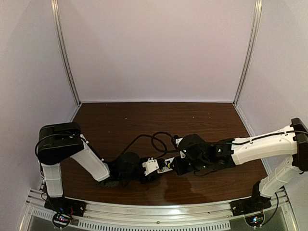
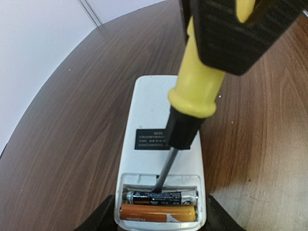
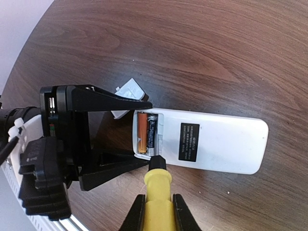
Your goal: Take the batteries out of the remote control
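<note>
The white remote control (image 2: 161, 120) lies face down on the table with its battery bay open. In the bay sit a dark battery (image 2: 163, 197) and an orange battery (image 2: 159, 212); they also show in the right wrist view, dark (image 3: 153, 134) and orange (image 3: 142, 132). My left gripper (image 2: 161, 219) is shut on the bay end of the remote (image 3: 216, 142). My right gripper (image 3: 156, 211) is shut on a yellow-handled screwdriver (image 3: 157, 185), whose tip (image 2: 158, 186) touches the dark battery. In the top view both grippers, left (image 1: 150, 168) and right (image 1: 179, 164), meet at the table's middle.
A small white cover piece (image 3: 129, 91) lies on the table just behind my left gripper's finger. A black cable (image 1: 154, 139) loops on the brown table behind the grippers. Pale walls enclose the table on three sides.
</note>
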Tool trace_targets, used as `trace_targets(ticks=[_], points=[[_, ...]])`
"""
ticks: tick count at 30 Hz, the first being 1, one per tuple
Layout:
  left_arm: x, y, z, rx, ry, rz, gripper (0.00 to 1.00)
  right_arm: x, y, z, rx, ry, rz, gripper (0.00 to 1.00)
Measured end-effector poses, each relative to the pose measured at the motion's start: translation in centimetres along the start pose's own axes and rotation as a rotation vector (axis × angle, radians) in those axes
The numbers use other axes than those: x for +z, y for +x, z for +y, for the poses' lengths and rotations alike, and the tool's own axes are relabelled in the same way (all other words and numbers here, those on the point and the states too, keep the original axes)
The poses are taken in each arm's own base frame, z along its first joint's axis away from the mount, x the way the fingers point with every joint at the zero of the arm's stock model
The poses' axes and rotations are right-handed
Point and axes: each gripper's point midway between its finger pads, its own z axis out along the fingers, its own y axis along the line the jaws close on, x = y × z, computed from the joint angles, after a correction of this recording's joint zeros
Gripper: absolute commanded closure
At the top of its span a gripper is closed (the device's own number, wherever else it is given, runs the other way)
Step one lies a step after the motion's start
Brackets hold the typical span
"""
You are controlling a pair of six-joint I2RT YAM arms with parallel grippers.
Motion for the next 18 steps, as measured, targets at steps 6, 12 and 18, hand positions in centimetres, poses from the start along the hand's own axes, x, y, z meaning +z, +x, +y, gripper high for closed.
trace_targets(ticks=[6,12,18], points=[[0.0,0.0,0.0,0.000,0.000,0.000,1.00,0.1,0.2,-1.0,0.067,-0.120,-0.009,1.00],[0.0,0.0,0.0,-0.001,0.000,0.000,1.00,0.2,0.3,-1.4,0.101,-0.197,-0.008,1.00],[0.0,0.1,0.1,-0.002,-0.003,0.002,1.00,0.5,0.4,-1.9,0.131,-0.271,-0.008,1.00]])
